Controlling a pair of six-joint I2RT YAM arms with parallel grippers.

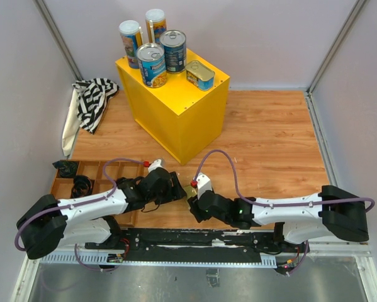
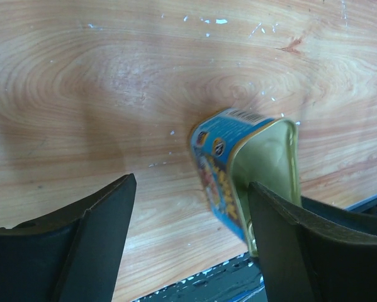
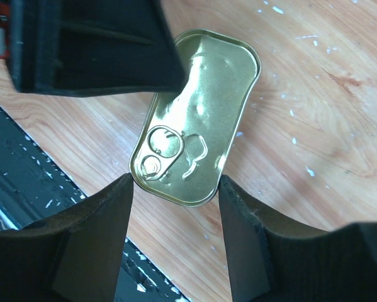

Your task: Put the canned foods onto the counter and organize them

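Observation:
A flat gold tin [image 1: 189, 190] with a blue label is held tilted above the wooden table by my right gripper, between my two grippers. In the right wrist view its pull-tab top [image 3: 201, 113] faces me, and my right gripper [image 3: 175, 182] has one fingertip against each long side of it. My left gripper [image 2: 191, 189] is open wide, with the tin [image 2: 216, 170] beside its right finger. On the yellow counter [image 1: 175, 113] stand two tall white-lidded cans [image 1: 130, 38], two blue-labelled cans [image 1: 151, 63] and another gold tin [image 1: 200, 74].
A striped cloth [image 1: 92, 100] lies left of the counter. A wooden compartment tray [image 1: 65, 187] with small black objects sits by the left arm. The black base rail [image 1: 194, 239] runs along the near edge. The left gripper's dark finger [image 3: 94, 44] overhangs the tin.

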